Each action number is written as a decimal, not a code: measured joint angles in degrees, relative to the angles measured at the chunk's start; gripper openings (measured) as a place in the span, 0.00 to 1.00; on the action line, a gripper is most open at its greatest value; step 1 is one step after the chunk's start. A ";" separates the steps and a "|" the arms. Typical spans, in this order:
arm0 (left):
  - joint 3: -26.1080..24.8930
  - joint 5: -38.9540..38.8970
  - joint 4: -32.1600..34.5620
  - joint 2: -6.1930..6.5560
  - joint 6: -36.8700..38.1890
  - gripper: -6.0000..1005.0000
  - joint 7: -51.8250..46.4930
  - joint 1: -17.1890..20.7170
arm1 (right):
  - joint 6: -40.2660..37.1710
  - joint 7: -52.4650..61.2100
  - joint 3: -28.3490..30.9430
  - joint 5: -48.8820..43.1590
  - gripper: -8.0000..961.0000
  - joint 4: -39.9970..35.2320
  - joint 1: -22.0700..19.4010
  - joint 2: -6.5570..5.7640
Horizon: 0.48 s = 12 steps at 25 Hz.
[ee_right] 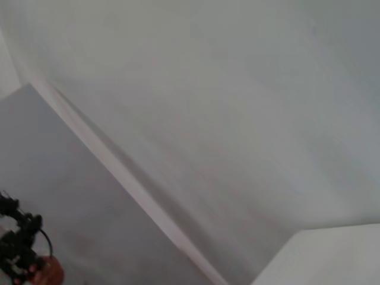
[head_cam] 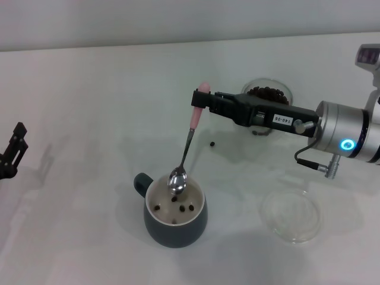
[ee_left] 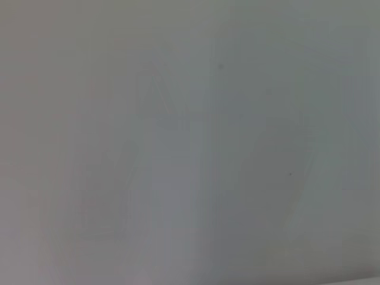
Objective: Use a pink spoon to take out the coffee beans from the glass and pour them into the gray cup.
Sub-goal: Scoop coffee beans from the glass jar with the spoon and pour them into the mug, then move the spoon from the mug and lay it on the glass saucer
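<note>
- I have the right hand [head_cam: 205,102] near the middle of the head view, reaching in from 3 o'clock and clamped on the pale handle of the pink spoon [head_cam: 187,145], close to its top end.
- The spoon hangs steeply: its long axis runs from the pink tip at about 12 o'clock down to the metal bowl at about 6 o'clock, leaning slightly toward 7. The bowl faces down over the open mouth of the gray cup [head_cam: 176,217], just above its far rim. I judge that this tilt is there to tip the load out.
- The spoon bowl looks empty. A few coffee beans [head_cam: 178,210] lie on the cream inside of the cup, so I judge the pour to be under way or just done.
- One stray bean [head_cam: 213,143] sits on the worktop [head_cam: 89,119] between the cup and the glass.
- The glass [head_cam: 268,94], with beans heaped in it, stands at about 1 o'clock from the cup, partly behind my right forearm.
- A clear glass saucer [head_cam: 292,215] lies at 3 o'clock from the cup, apart from it.
- The left hand [head_cam: 12,153] is parked at the 9 o'clock edge; it is part open.
</note>
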 joint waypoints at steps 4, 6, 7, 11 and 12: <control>-0.04 0.00 0.00 0.00 0.09 0.63 0.00 -0.14 | 1.98 3.28 0.33 0.47 0.21 0.01 -0.04 -0.30; -0.13 0.00 0.00 0.00 0.12 0.63 0.00 -0.14 | 3.11 5.12 0.37 1.46 0.21 -0.26 -0.26 -0.55; -0.14 0.00 0.01 0.00 0.12 0.63 0.00 -0.14 | 3.71 6.02 0.37 2.14 0.21 -0.45 -0.50 -0.69; -0.19 -0.02 0.00 0.00 0.12 0.63 0.00 -0.20 | 4.90 10.08 0.36 3.80 0.21 -4.88 -3.09 -0.96; -0.22 -0.04 0.01 0.02 0.12 0.63 0.00 -0.24 | 4.96 10.84 0.37 4.07 0.21 -6.42 -4.07 -0.98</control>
